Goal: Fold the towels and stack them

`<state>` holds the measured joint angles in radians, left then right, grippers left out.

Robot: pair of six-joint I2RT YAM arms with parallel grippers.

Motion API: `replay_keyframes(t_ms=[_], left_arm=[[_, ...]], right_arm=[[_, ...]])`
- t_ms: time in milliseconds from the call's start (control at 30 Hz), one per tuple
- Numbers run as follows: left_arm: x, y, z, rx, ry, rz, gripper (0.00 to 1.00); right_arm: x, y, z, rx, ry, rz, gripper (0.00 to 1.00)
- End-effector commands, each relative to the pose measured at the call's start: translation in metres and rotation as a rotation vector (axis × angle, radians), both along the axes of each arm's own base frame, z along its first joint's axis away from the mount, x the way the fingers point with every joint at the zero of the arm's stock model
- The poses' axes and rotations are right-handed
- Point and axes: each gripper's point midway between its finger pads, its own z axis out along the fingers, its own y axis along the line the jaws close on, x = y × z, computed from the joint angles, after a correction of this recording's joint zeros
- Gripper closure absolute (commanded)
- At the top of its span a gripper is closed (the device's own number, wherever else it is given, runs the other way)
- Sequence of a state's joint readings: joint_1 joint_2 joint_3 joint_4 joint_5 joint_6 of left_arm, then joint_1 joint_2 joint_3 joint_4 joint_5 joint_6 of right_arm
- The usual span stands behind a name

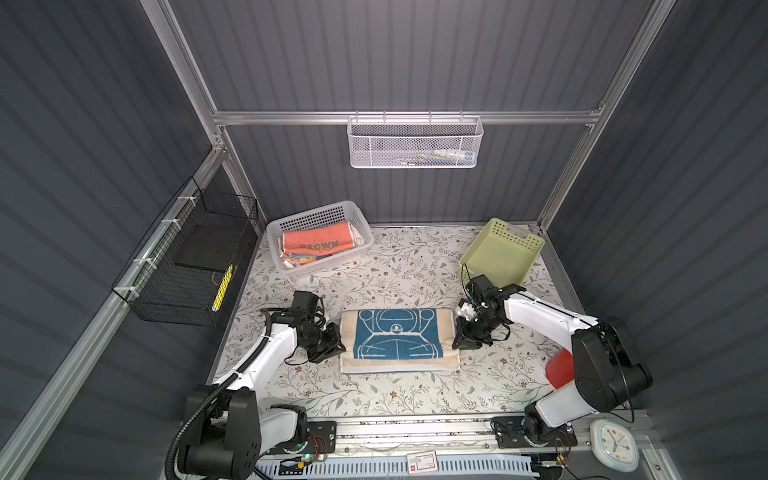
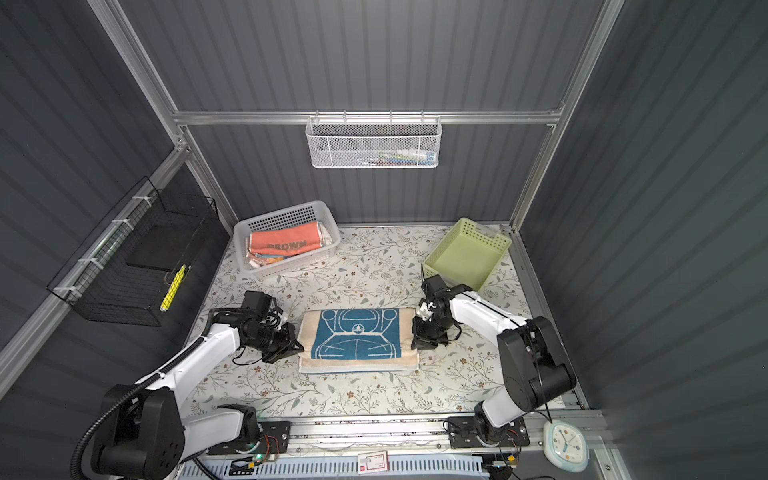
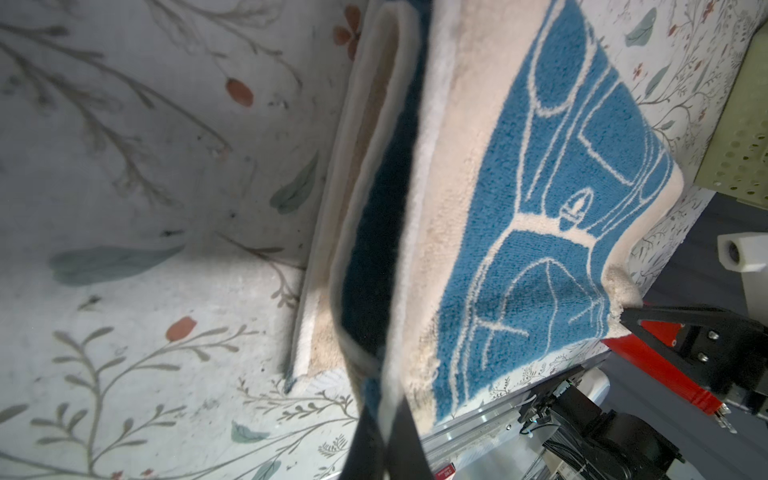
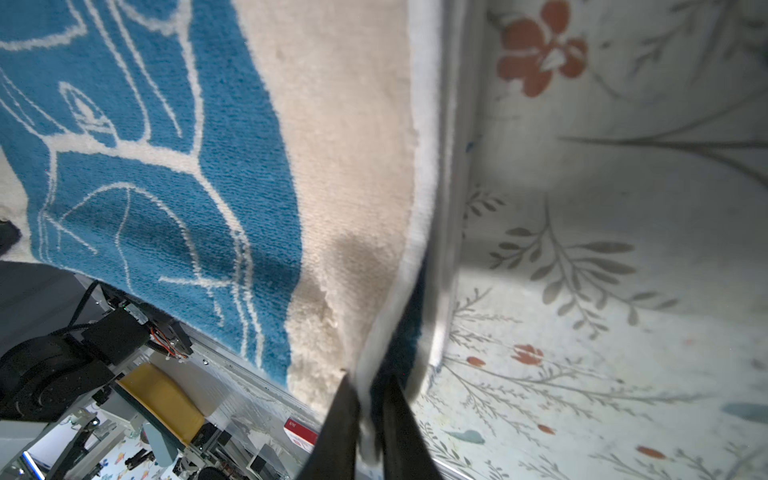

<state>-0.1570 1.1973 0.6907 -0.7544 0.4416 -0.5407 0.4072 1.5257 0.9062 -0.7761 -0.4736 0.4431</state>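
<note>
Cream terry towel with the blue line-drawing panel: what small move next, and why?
Probably open both jaws and draw back. The cream terry towel already lies folded on the flowered table covering, and the left gripper and right gripper each pinch an end of its top layer.

Green bin (image 1: 524, 239), white basket (image 1: 320, 208), clock (image 1: 615, 444), wire rack (image 1: 166, 291)

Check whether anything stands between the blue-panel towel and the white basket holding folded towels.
Nothing visible does. Only bare flowered table covering lies between the cream towel and the white basket. The left gripper and right gripper pinch the towel's opposite ends.
</note>
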Motion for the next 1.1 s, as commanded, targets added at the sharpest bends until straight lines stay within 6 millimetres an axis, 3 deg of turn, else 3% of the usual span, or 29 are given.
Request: replay_keyframes(t_ms=[0, 67, 100, 233, 400, 467, 533, 667, 767, 933, 1067], left_arm=[[-0.017, 0.012, 0.005, 0.061, 0.046, 0.040, 0.81], [-0.014, 0.015, 0.013, 0.080, 0.026, 0.044, 0.56], [-0.010, 0.017, 0.017, 0.093, 0.011, 0.043, 0.50], [0.030, 0.022, 0.046, 0.158, -0.098, 0.005, 0.48], [0.129, 0.013, 0.092, 0.199, -0.294, -0.065, 0.50], [0.182, 0.008, 0.115, 0.216, -0.371, -0.095, 0.50], [0.228, 0.005, 0.125, 0.248, -0.423, -0.113, 0.50], [0.306, 0.003, 0.112, 0.290, -0.433, -0.141, 0.55], [0.344, 0.001, 0.090, 0.297, -0.419, -0.138, 0.57], [0.361, -0.008, 0.060, 0.253, -0.402, -0.121, 0.60], [0.341, -0.011, 0.053, 0.226, -0.365, -0.126, 0.60]], right_arm=[[-0.013, -0.009, 0.003, -0.037, 0.010, 0.000, 0.74], [-0.016, -0.012, 0.007, -0.052, 0.018, 0.006, 0.54], [-0.016, -0.014, 0.008, -0.066, 0.012, 0.008, 0.49], [-0.002, -0.019, 0.024, -0.113, -0.062, 0.013, 0.43], [0.025, -0.009, 0.039, -0.137, -0.166, 0.036, 0.42], [0.032, 0.004, 0.041, -0.135, -0.186, 0.065, 0.42], [0.035, 0.018, 0.041, -0.132, -0.199, 0.101, 0.44], [0.035, 0.049, 0.026, -0.104, -0.184, 0.167, 0.46], [0.031, 0.063, 0.011, -0.097, -0.152, 0.198, 0.49], [0.023, 0.064, -0.010, -0.113, -0.102, 0.209, 0.51], [0.009, 0.053, -0.022, -0.135, -0.066, 0.213, 0.52]])
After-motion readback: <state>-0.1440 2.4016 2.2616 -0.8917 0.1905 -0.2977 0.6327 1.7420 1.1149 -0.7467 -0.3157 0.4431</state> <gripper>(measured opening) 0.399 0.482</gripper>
